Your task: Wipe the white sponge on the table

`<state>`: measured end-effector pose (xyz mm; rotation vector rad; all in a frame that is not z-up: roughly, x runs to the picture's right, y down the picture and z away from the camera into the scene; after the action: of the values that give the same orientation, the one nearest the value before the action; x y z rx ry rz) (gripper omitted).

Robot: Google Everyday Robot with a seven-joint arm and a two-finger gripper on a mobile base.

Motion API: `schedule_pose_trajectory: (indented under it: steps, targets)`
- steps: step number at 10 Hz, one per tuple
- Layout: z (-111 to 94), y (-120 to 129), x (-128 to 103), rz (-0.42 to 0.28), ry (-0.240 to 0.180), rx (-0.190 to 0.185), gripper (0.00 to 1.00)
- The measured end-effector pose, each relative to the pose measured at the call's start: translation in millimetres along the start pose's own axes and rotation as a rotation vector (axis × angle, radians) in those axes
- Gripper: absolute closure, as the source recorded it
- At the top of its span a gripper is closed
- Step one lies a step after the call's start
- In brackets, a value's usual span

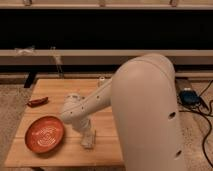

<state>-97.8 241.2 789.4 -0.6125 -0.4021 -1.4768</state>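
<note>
The white sponge [89, 142] is a small cream block lying on the light wooden table [55, 92], near its front edge and just right of the orange plate. My gripper [86, 132] points straight down onto the sponge and is shut on it, pressing it against the tabletop. The bulky white arm reaches in from the right and hides the table's right half.
An orange plate [46, 134] sits at the front left of the table. A small red object [37, 102] lies at the left edge. A small clear bottle [101, 81] stands near the back. A blue device [189, 96] and cables lie on the floor at right.
</note>
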Motion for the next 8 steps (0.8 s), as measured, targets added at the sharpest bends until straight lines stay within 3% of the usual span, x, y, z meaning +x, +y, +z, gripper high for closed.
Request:
schedule_pose_trajectory:
  steps: [2,5,8]
  targets:
    - [5.6,20.8,8.1,0.043,-0.01,-0.018,1.0]
    - [13.4,53.9,35.4,0.161,-0.042,-0.017,0.99]
    - [15.2,66.6,55.0,0.251,-0.055,0.0,0.78]
